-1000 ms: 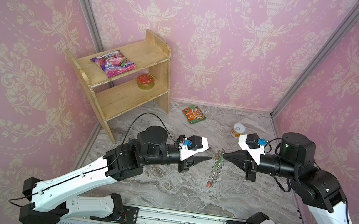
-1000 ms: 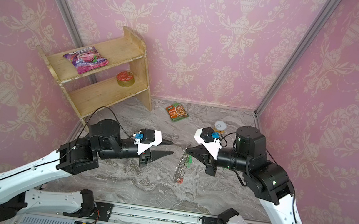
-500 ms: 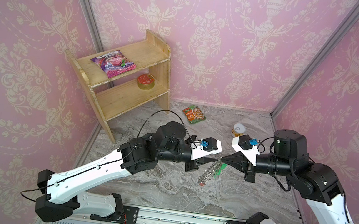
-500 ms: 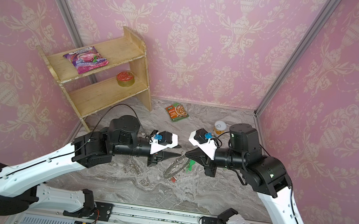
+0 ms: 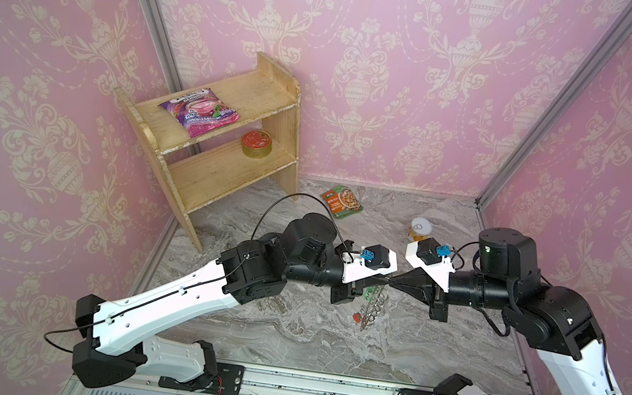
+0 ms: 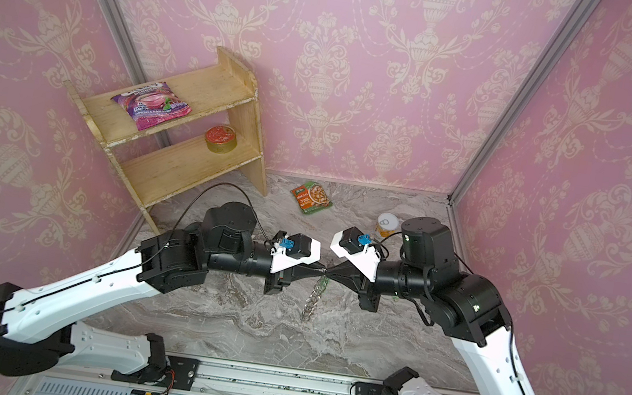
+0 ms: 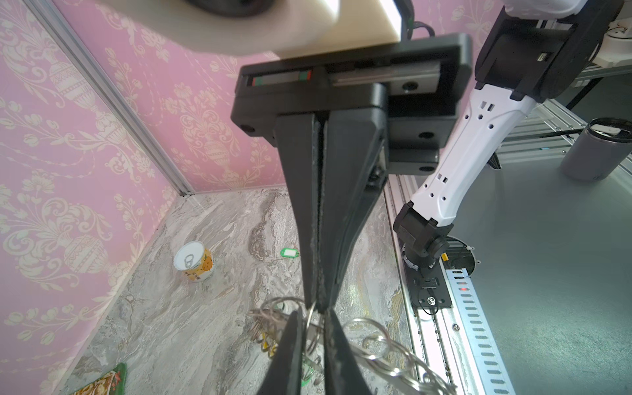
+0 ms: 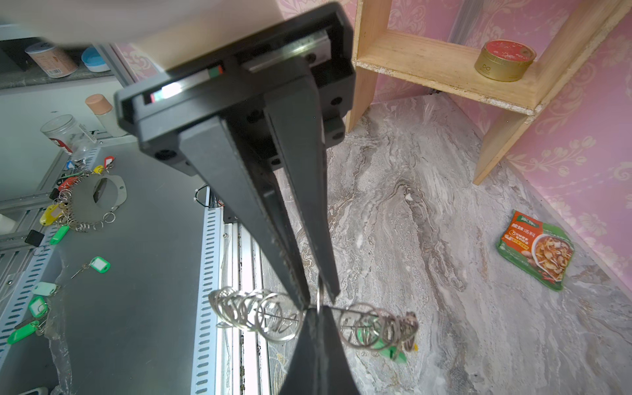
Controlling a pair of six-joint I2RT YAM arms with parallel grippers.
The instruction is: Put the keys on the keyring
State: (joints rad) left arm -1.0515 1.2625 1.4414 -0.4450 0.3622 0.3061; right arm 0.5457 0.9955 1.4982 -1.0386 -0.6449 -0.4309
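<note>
A wooden shelf (image 5: pixel 225 177) stands at the far left of the marble tabletop (image 5: pixel 286 337). A pink-purple snack bag (image 5: pixel 200 110) lies on its top board, and a red-lidded tin (image 5: pixel 256 143) sits on the board below. A green-orange food packet (image 5: pixel 341 201) lies flat near the far wall. A small pull-tab can (image 5: pixel 420 227) stands upright at the far right.

Both top views look down from high at the near edge on the whole marble table (image 5: pixel 287 329), nearly identical. Wrist views sit close along own fingers (image 7: pixel 292 355), face each other, share the ring chain (image 8: pixel 379 330).
</note>
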